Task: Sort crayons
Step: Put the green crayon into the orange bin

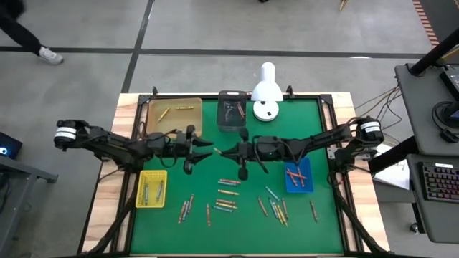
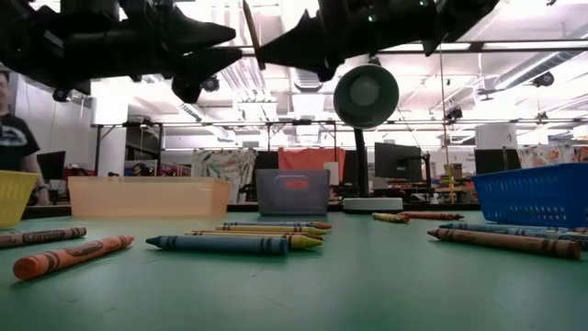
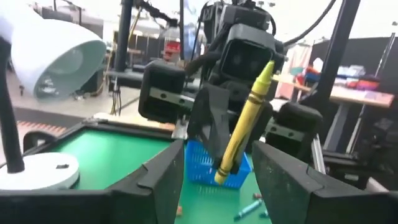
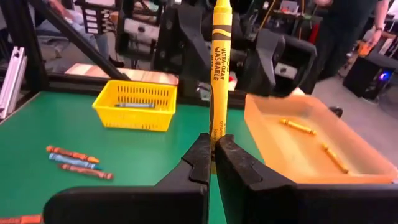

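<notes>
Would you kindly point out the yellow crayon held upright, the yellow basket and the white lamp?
yellow crayon (image 4: 220,59): right wrist view, on its printed paper wrapper.
yellow basket (image 4: 134,116): right wrist view, on its near mesh wall.
white lamp (image 1: 266,91): high view, on top of the shade.

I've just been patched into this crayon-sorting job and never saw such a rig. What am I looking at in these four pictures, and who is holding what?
Two dark robot arms work over a green table. One picture looks straight down, one looks level across the tabletop, and each wrist carries its own camera.

Mid-table the arms meet. The right gripper has its fingers shut on a yellow paper-wrapped crayon, held up in the air. The left gripper faces it with fingers spread either side of that crayon, not gripping it.

Loose crayons lie scattered on the near half. Around them sit a yellow basket, a blue basket, a tan tray, a small grey bin and a white desk lamp.
</notes>
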{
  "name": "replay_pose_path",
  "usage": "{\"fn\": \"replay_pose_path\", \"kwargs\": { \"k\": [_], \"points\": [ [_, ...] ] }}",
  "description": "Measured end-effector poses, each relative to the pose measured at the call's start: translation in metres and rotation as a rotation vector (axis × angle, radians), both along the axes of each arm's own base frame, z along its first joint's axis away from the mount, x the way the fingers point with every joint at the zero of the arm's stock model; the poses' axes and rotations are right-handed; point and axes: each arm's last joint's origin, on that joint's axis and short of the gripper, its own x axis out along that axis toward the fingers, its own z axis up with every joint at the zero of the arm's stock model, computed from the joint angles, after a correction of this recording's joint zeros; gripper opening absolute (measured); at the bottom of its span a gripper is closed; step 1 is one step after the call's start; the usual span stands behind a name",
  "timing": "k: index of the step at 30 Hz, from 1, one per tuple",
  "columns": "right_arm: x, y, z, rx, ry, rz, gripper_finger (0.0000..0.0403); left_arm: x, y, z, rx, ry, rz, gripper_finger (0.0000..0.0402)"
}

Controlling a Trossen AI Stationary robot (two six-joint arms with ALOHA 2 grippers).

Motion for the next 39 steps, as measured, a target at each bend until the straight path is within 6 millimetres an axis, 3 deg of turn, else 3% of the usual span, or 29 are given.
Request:
{"fn": "replay_pose_path", "kwargs": {
  "k": [4,15,26,35,39],
  "points": [
    [0.006,-0.002,0.004,0.016,-0.02,-0.011,0.0009,0.007,0.0,-0.005,0.001,-0.057,-0.003,0.0168],
    [0.016,-0.007,-0.011,0.067,0.024,-0.044,0.0009,0.016,-0.001,-0.017,0.028,-0.151,-0.021,0.0145],
    [0.016,-0.007,-0.011,0.101,0.019,-0.05,0.0013,0.015,0.0,-0.019,0.049,-0.135,-0.007,0.0012],
    [0.019,-0.008,-0.001,0.149,0.029,-0.07,0.0074,0.013,0.0,-0.014,0.037,-0.141,-0.009,0.0004],
    [0.021,-0.01,0.009,0.107,0.106,-0.176,0.0106,0.008,0.006,-0.01,0.014,-0.064,0.06,0.0002]
  ]
}}
